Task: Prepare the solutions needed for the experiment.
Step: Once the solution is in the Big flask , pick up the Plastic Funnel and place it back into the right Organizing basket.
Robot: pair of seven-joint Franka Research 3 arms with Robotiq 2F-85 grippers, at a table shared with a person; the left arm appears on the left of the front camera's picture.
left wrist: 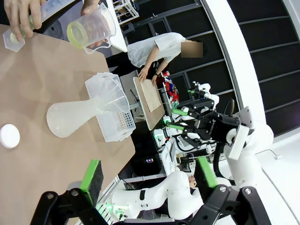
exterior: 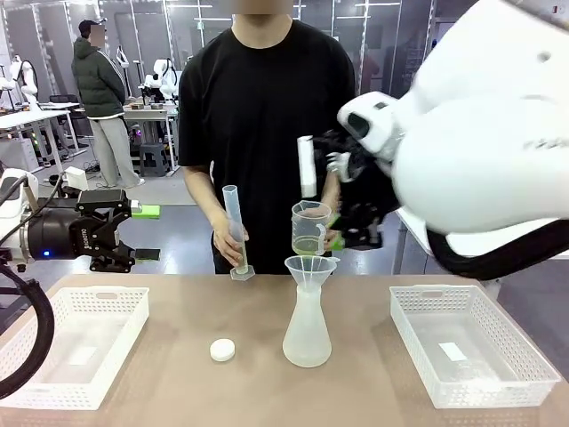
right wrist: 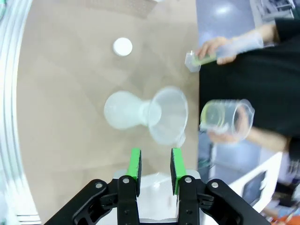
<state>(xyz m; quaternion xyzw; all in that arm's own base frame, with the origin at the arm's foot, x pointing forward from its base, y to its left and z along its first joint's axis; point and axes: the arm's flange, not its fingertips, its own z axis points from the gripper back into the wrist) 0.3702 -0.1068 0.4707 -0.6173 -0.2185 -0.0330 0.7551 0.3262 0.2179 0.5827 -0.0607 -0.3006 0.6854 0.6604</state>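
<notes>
Across the table (exterior: 178,374) in the front view, the person holds a beaker (exterior: 309,222) just above and behind the funnel (exterior: 310,267) seated in the flask (exterior: 308,329). The pale yellow-green solution (exterior: 308,245) lies in the beaker's bottom. I judge it is held there ready for pouring, with the funnel set to guide liquid into the narrow neck. The person's other hand (exterior: 228,242) steadies a measuring cylinder (exterior: 236,227), whose base seems to rest at the far table edge. A white cap (exterior: 222,350) lies near the flask, off to one side, which leaves the neck free. My left gripper (exterior: 142,233) hangs high on my left, jaws spread wide and empty, well apart from the labware and out of the person's way. My right arm (exterior: 480,151) reaches in high toward the beaker.

From my left wrist, my wide-set pads (left wrist: 92,178) have nothing between them. Solution tints the beaker (left wrist: 77,33) and the foot of the cylinder (left wrist: 13,41).

From my right wrist, my right gripper (right wrist: 154,168) looks down on the funnel (right wrist: 168,117) and flask, jaws drawn partway in with a gap between the pads. Something pale (right wrist: 157,197) sits low between them, and I cannot tell whether it is gripped. The beaker with its solution (right wrist: 213,115) is just beyond the funnel's rim.
</notes>
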